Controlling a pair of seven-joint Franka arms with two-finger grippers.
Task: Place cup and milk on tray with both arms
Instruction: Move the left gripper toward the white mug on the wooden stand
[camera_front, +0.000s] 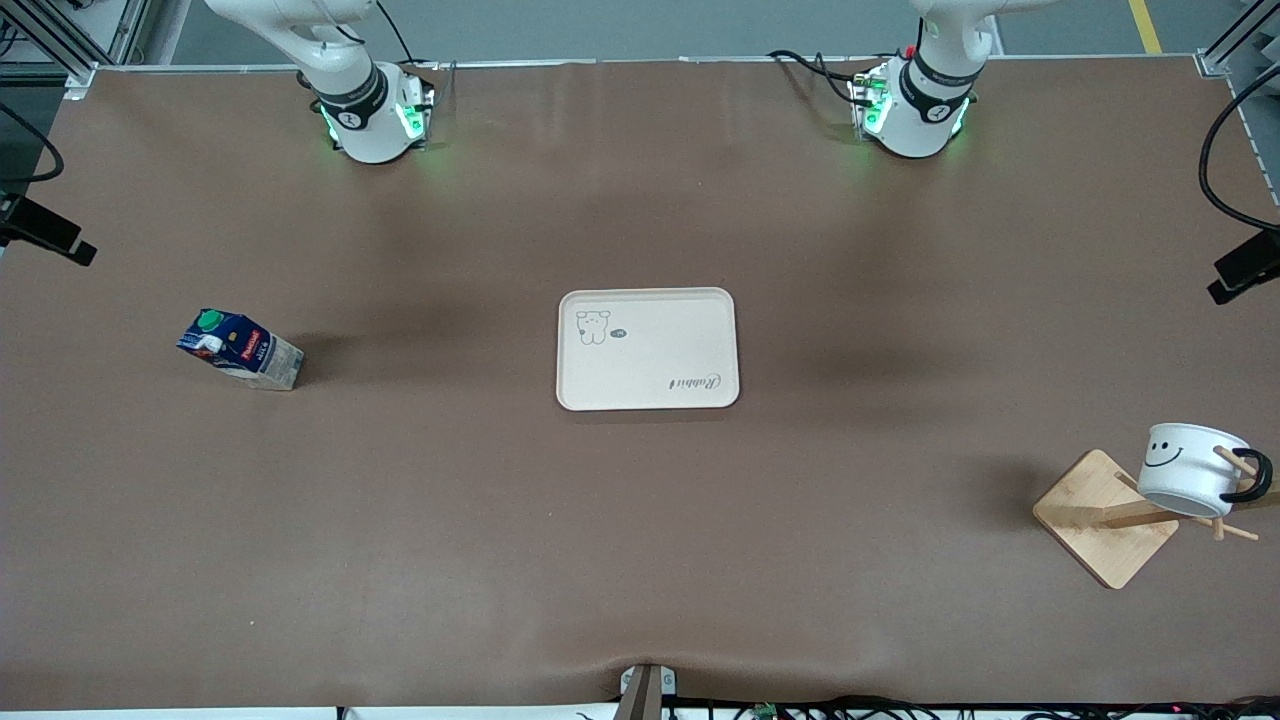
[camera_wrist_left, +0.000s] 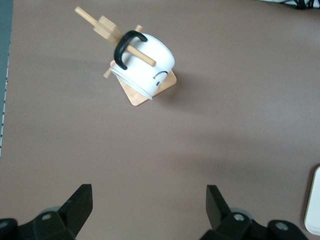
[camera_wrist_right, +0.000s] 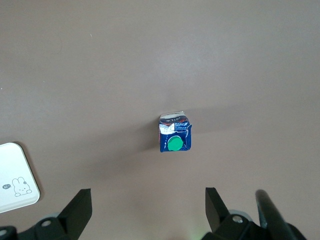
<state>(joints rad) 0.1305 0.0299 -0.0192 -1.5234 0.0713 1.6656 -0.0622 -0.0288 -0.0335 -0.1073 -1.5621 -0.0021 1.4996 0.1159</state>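
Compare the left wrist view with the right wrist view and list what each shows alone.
Left wrist view only: the white smiley mug hanging by its black handle on a peg of the wooden stand, and the open left gripper. Right wrist view only: the dark-blue, green-capped milk carton upright, and the open right gripper. Both: brown table and a corner of the cream tray.

Front cam: high, well back, looks down over the whole tabletop (camera_front: 640, 560) toward both arm bases at its top edge. Left wrist cam: looks steeply down past its open jaws, fairly high up, at the cup (camera_wrist_left: 145, 62) on the wooden stand (camera_wrist_left: 150, 89). Right wrist cam: same steep downward look, w/ the milk (camera_wrist_right: 174, 133) mid-frame. Both wrist views catch a corner of the tray (camera_front: 648, 349), also shared w/ front cam.
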